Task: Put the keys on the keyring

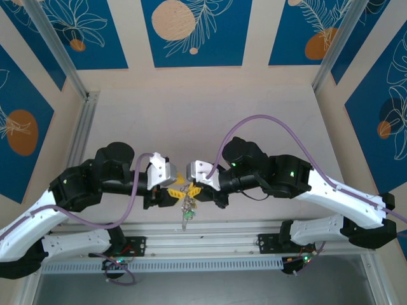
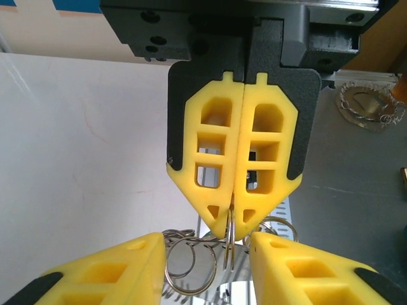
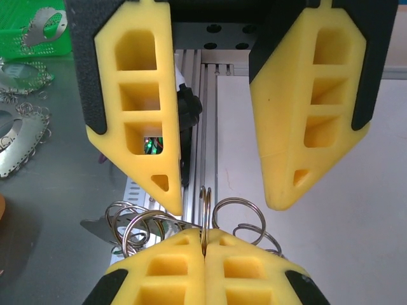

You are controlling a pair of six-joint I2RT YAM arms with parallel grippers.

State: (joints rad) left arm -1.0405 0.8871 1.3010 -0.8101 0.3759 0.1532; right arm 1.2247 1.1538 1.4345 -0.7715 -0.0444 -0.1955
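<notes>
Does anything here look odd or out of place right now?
Nothing looks spilled or broken. One oddity: the keyring is a tangle of overlapping wire loops, one loop pinched on edge in the shut right gripper, while the left gripper stands open on either side of it, holding nothing.

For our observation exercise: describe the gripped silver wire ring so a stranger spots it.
Where the two black arms meet, find the right arm's shut yellow tool. The thin silver wire ring stands edge-on, pinched between its tips; neighbouring rings show face-on.
</notes>
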